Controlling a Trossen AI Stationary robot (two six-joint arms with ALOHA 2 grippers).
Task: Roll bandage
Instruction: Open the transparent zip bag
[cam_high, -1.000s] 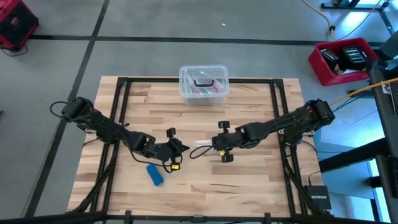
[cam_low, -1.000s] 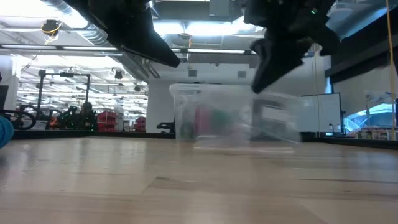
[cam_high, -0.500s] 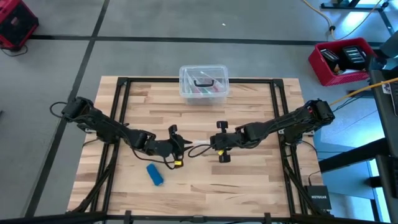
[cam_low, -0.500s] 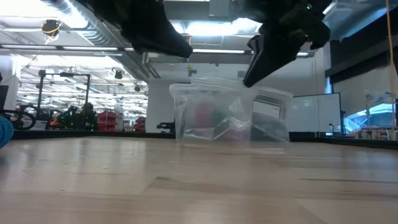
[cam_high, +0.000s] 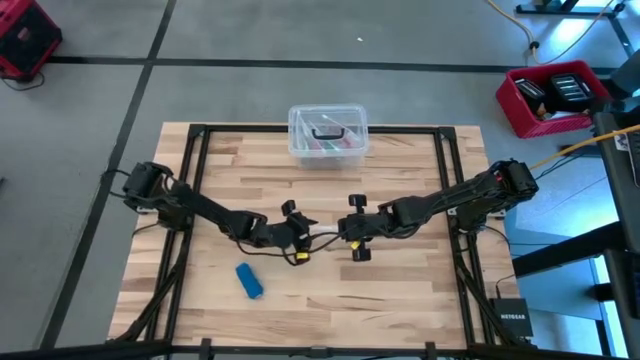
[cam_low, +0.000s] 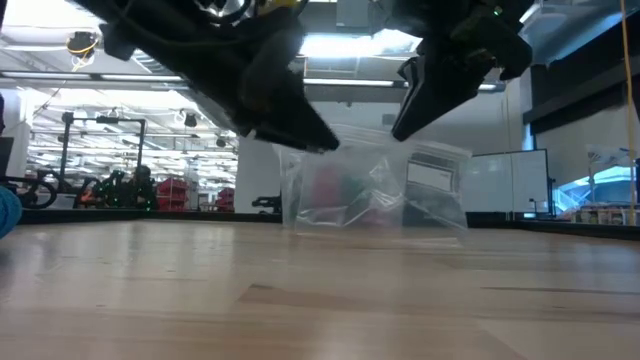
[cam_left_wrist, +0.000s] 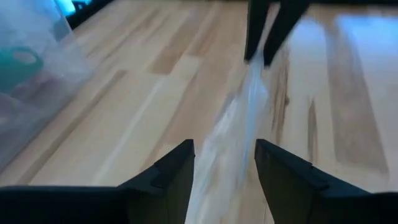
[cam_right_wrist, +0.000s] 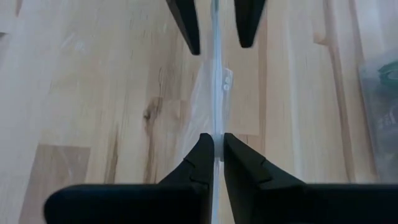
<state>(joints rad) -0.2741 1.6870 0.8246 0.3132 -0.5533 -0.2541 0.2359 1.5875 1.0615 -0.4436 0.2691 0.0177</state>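
Bag handoff time, blue roll waits at 7 o'clock.
Your right end effector (cam_right_wrist: 213, 163) pinches the small clear plastic bag (cam_right_wrist: 214, 93); left end effector (cam_left_wrist: 224, 163) straddles it open, so close next; compact blue bandage roll (cam_high: 249, 281) lies untouched.

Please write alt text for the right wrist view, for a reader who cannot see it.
The right pincer is shut on the edge of a clear plastic bag above a wooden table. Opposite, the left pincer stands open around the bag's far edge.
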